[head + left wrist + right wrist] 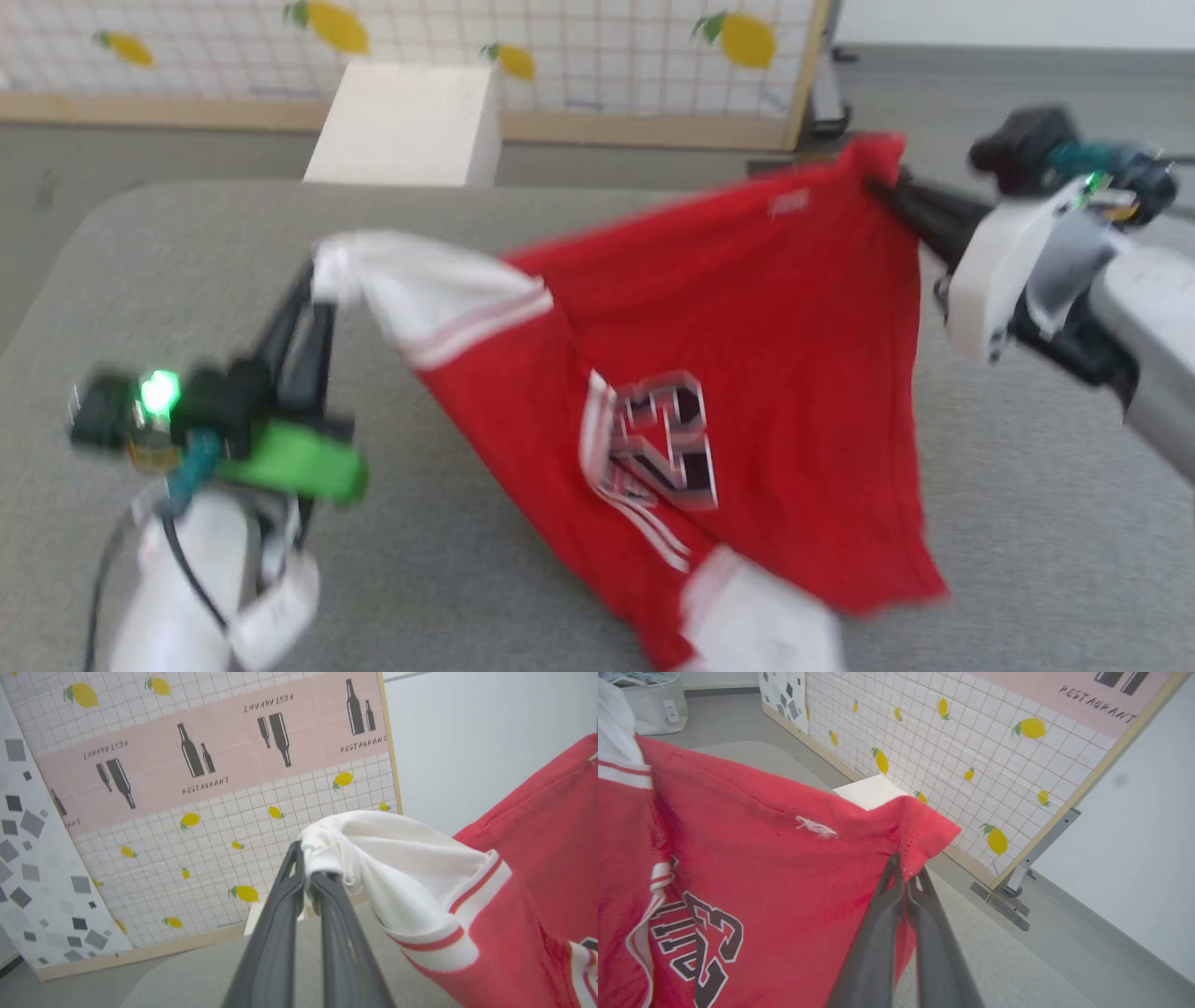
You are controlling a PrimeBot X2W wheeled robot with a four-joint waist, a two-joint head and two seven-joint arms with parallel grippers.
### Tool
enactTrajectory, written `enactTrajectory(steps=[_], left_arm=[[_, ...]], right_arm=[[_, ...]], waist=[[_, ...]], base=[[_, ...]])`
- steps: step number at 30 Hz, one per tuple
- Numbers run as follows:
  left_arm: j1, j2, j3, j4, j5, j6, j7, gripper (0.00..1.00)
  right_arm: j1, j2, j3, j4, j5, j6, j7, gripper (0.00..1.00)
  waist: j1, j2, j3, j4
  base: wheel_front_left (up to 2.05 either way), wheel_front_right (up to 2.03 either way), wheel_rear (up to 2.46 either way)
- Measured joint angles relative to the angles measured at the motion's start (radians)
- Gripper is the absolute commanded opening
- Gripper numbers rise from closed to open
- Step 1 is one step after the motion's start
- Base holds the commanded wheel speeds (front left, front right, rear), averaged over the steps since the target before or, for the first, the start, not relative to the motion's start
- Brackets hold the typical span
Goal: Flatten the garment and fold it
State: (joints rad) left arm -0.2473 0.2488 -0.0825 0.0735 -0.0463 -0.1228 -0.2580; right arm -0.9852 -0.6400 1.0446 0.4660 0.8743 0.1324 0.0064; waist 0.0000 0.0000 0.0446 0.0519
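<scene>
Grey table (448, 579), one garment (775, 373) held up. Your left gripper (313, 280) pinches a white sleeve (439, 289), right gripper (878, 187) a red corner (873, 154).

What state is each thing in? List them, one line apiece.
garment: held up, stretched between both grippers, lower part hanging bunched, not yet flat or folded.
left gripper: shut on the garment's white sleeve.
right gripper: shut on the garment's red corner.

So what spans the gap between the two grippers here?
The red soft-fabric T-shirt with white sleeves, hanging from left gripper to right gripper; the head view shows it.
</scene>
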Motion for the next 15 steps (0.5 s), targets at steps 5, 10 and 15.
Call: enactTrajectory(steps=[5,10,15], left_arm=[[-0.247,0.059,-0.083,0.051,-0.036,-0.004,0.014,0.0],[-0.491,0.112,-0.172,0.107,-0.133,-0.005,0.052,0.0],[-0.731,0.162,-0.263,0.199,-0.238,-0.005,0.099,0.0]], right_arm=[[-0.079,0.039,-0.091,0.047,-0.057,0.0,-0.037,0.0],[-0.174,0.085,-0.171,0.101,-0.101,0.0,-0.045,0.0],[-0.309,0.12,-0.232,0.162,-0.16,0.0,-0.04,0.0]], waist=[[0.0,0.0,-0.027,-0.05],[0.0,0.0,-0.016,-0.086],[0.0,0.0,0.039,-0.105]], base=[[0.0,0.0,0.0],[0.0,0.0,0.0],[0.0,0.0,0.0]])
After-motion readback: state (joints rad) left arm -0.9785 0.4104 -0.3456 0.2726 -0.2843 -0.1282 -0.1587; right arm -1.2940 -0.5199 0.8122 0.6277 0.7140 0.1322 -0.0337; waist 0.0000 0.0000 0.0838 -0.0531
